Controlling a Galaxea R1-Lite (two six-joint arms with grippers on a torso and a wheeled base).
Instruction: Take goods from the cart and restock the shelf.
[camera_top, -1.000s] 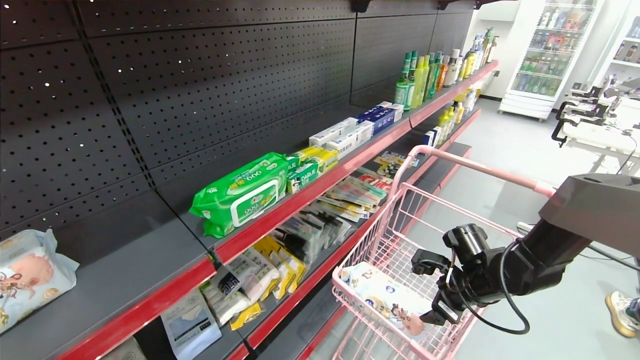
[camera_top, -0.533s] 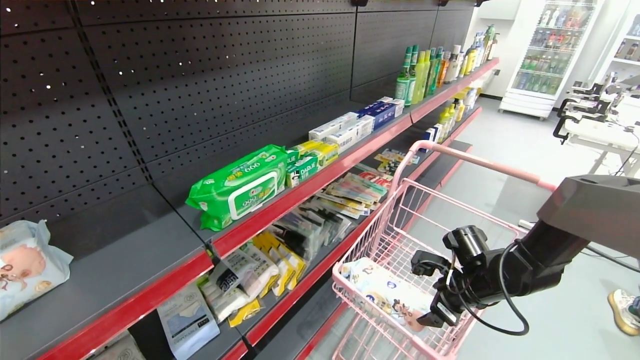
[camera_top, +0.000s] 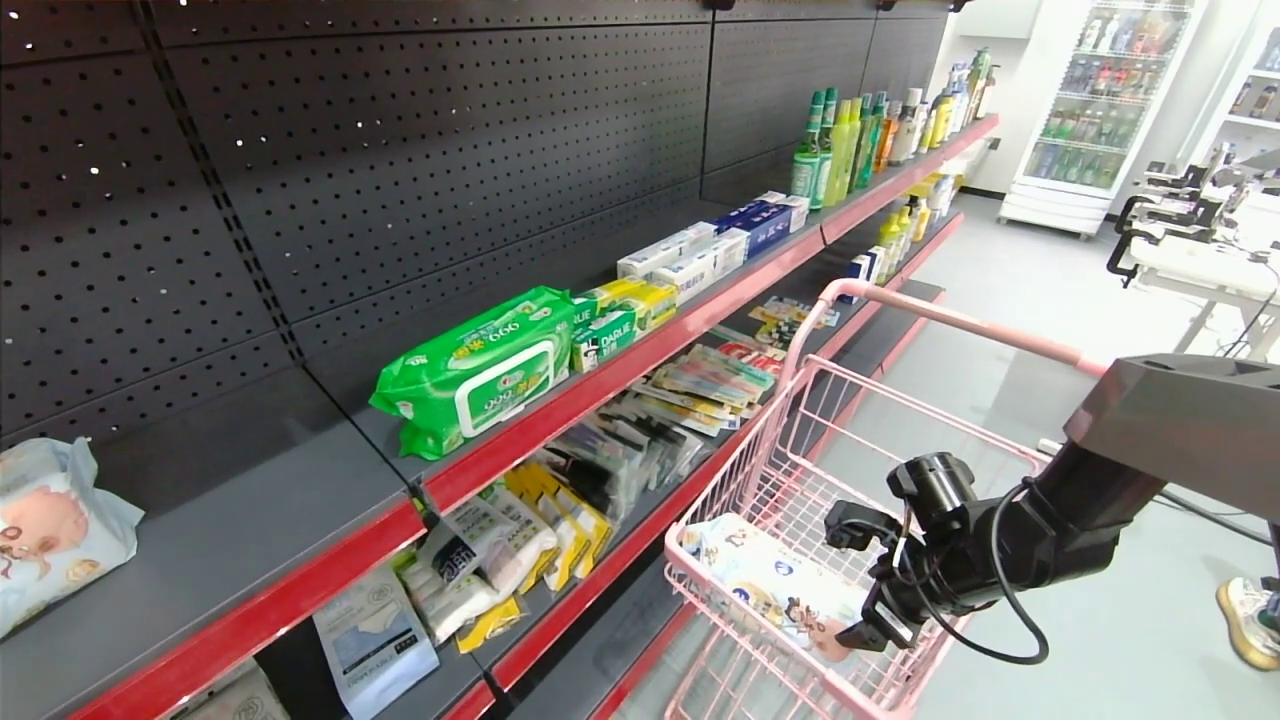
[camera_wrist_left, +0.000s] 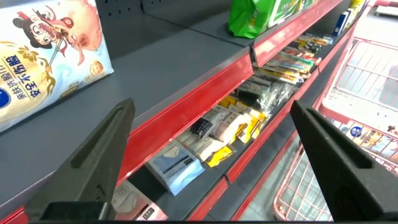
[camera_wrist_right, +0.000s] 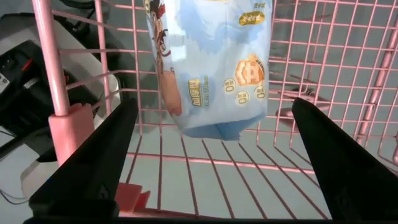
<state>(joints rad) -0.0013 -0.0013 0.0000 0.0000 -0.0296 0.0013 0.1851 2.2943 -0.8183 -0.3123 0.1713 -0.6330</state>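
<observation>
One pale-blue wipes pack (camera_top: 775, 590) lies in the pink cart (camera_top: 760, 450), under the right gripper (camera_top: 865, 578).
The pack rests on the cart's wire floor, the only item visible there. The right gripper hangs just above it, fingers spread, probably lined up for a grasp. The left gripper (camera_wrist_left: 211, 104), also spread and holding nothing, sits by the upper shelf (camera_top: 250, 520), where a matching pack (camera_top: 55, 540) lies beside bare grey board.

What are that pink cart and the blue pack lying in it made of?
The cart looks like thin metal wire coated glossy pink, judging by its rigid open grid. The pack seems to be soft printed plastic film: it looks creased and pillowy.
</observation>
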